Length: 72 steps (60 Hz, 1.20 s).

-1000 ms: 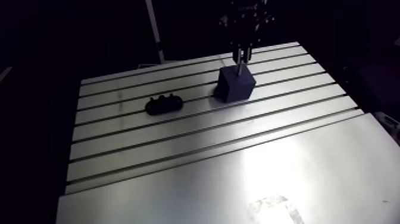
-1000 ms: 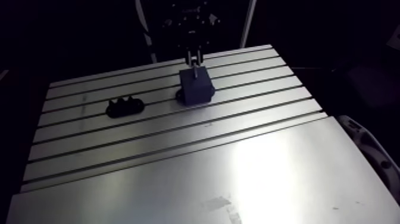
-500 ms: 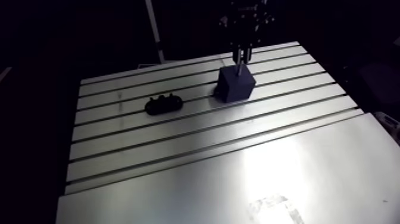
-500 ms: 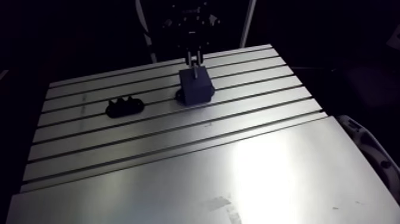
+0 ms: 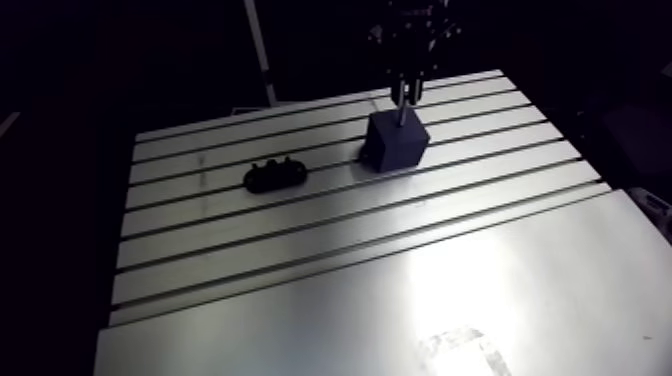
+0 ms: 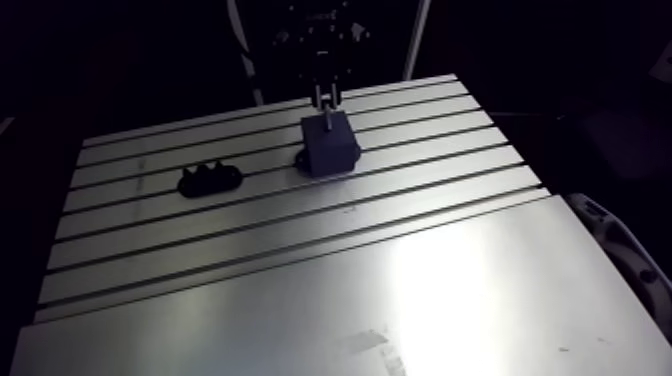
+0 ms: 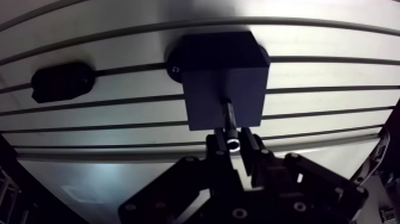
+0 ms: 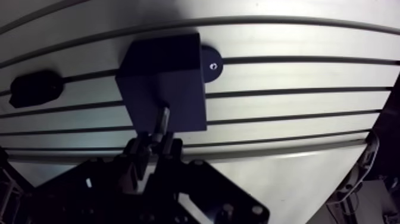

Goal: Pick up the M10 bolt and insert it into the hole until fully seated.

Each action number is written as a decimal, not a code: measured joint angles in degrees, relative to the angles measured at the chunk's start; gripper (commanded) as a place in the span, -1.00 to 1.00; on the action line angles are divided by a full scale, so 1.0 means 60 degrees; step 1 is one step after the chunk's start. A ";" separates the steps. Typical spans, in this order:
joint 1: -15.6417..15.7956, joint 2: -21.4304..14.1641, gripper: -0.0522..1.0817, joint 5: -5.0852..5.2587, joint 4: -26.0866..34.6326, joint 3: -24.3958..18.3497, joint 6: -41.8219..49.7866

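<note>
Steel bolt at the block's hole, not yet seated.
Gripper [image 7: 233, 145] is clenched on the M10 bolt [image 7: 228, 119] at its head end, with the shank pointing down so that it lines up with the hole. The tip meets the top face of the dark block [image 7: 223, 65], and much of the shank is bare. Block stands near the table's [image 5: 400, 300] far edge, towards the right corner; dark holder [image 7: 59, 80] lies well apart, leftward. Nothing has visibly shifted against the earlier frames.
</note>
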 measured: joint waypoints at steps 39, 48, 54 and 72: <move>0.0008 0.0026 0.99 0.0003 -0.0012 -0.0017 0.0009; 0.0011 0.0029 0.99 0.0003 -0.0014 -0.0008 0.0009; 0.0011 0.0028 0.99 0.0003 -0.0015 -0.0008 0.0008; 0.0003 0.0031 0.99 0.0003 -0.0015 0.0036 0.0008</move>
